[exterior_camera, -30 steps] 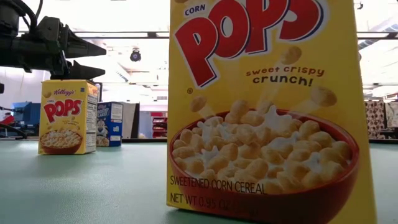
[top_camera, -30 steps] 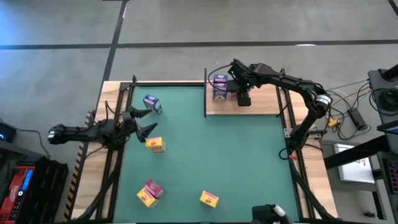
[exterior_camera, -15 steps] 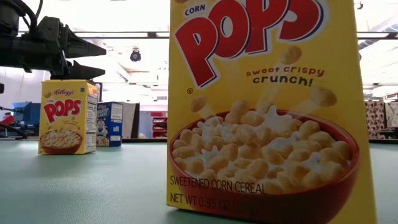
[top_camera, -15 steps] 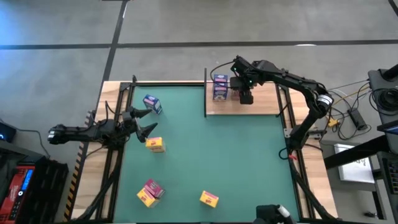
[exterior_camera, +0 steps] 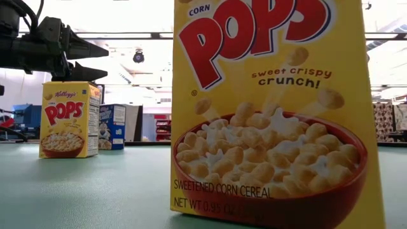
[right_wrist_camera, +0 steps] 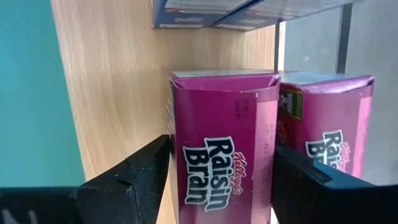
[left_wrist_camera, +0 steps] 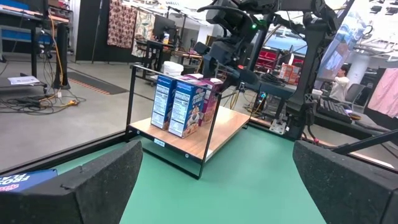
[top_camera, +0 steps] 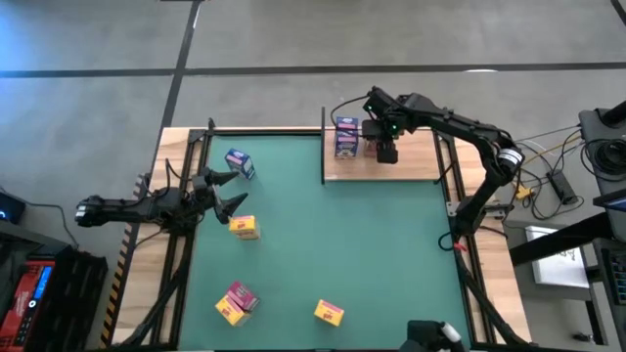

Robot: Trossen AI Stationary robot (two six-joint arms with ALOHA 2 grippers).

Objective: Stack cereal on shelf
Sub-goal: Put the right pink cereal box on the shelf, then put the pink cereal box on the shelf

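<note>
The shelf (top_camera: 411, 161) is a light-wood board with black posts at the table's far edge. Two blue cereal boxes (left_wrist_camera: 177, 102) stand upright at its left end. Two magenta Raisin Bran boxes stand beside them, and my right gripper (top_camera: 385, 149) is shut on the nearer magenta box (right_wrist_camera: 217, 143). The other magenta box (right_wrist_camera: 326, 124) is next to it on the far side. My left gripper (top_camera: 233, 191) waits open and level at the mat's left edge, touching nothing. My right gripper pinches the magenta box by its broad front and back faces, one finger (right_wrist_camera: 134, 177) on each. The fingers slant down from the table's right, and the printed top faces them. The box is upright. Its bottom is hidden, so whether it rests on the shelf cannot be told.
Loose cereal boxes lie on the green mat: a blue one (top_camera: 240, 163) and a yellow one (top_camera: 245, 228) close to my left gripper, a pink-and-yellow pair (top_camera: 236, 301) and a yellow one (top_camera: 329, 312) near the front edge. Bare wood remains on the shelf's right half.
My right gripper has shifted slightly toward the table's right and far edges over the shelf and rolled a little, then kept still, still shut on the magenta box.
</note>
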